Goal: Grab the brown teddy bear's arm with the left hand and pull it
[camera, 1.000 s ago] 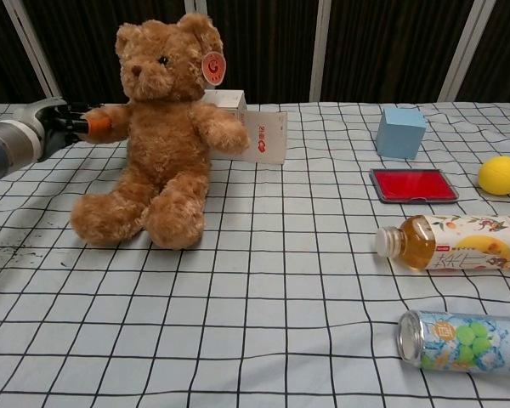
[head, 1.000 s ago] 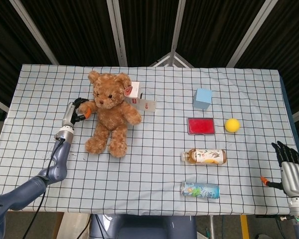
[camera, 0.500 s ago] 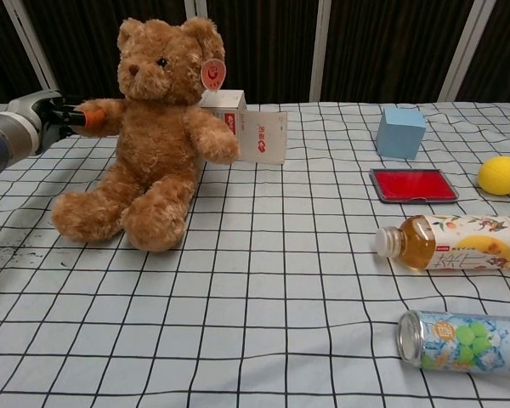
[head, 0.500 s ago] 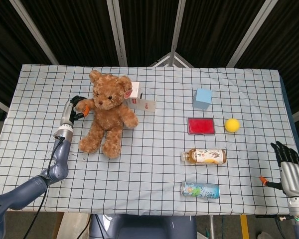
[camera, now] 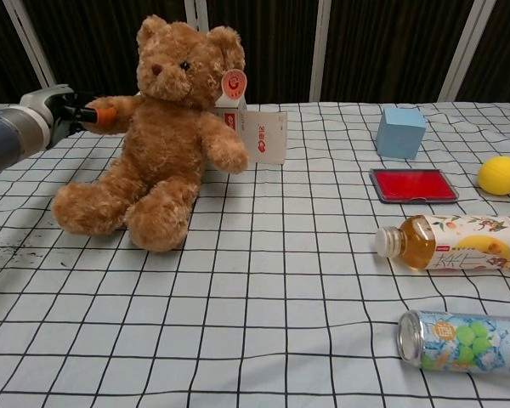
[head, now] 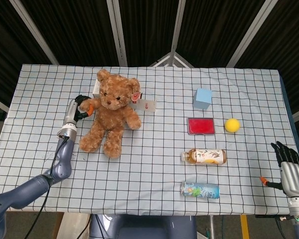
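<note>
The left hand [head: 81, 106] grips the arm of the brown teddy bear [head: 111, 118], which sits on the checked worktop [head: 154, 164]. The right hand [head: 289, 167] hovers above the worktop near its right edge, fingers apart, holding nothing.

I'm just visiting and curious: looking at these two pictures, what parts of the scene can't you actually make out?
- The left hand: the chest view shows it at the teddy bear's arm, but fur hides how the fingers wrap it.
- The white box: the bear covers part of it in both views.
- The right hand: seen in the head view only, cut off near the frame's corner.
- The bottle and can labels: print too small to read.
</note>
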Available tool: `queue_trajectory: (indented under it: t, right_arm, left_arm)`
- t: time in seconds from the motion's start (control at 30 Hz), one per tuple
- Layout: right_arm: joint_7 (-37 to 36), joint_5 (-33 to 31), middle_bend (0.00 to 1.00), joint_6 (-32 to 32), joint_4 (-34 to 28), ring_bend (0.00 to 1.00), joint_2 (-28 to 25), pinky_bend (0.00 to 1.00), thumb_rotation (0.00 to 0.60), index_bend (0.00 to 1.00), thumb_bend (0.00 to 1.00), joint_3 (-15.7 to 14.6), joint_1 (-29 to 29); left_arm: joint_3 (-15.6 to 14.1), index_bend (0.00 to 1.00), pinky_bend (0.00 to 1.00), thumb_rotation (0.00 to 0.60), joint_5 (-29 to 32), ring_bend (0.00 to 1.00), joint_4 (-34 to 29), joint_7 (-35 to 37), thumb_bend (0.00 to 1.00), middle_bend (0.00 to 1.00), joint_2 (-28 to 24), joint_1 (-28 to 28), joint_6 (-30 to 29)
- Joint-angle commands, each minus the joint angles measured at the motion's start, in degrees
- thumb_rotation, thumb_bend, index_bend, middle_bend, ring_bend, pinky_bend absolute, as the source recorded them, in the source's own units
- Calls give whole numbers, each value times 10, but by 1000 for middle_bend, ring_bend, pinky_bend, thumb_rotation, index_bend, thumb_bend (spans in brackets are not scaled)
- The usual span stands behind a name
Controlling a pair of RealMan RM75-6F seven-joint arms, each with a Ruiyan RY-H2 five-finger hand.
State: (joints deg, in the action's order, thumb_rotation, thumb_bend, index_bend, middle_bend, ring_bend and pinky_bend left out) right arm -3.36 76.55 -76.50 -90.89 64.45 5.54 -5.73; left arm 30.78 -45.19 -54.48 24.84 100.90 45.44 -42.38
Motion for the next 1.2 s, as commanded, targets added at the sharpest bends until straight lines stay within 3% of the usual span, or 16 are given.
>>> queue_trajectory:
  t: [0.03,0.67,0.97,1.2]
  right_arm:
    - [-1,0,15,-1,0,0,-1,0,600,55,131,0,1]
    - [-2,1,15,3,0,0,0,0,600,55,131,-1,-1]
    - [-1,1,15,3,-1,0,0,0,600,55,131,-2,-1]
    - [-1,3,15,3,-3,0,-2,0,600,55,130,-3,-1]
  left_arm:
    - [-1,450,0,600,16,0,-2,-19,706,403,2,2,-2]
    - [-17,447,0,600,54,0,64,-72,702,398,26,8,31]
    - [-9,447,0,600,36,0,30,-93,674,402,26,16,-15]
    - [-4,451,0,600,11,0,1,-114,655,401,28,15,-91]
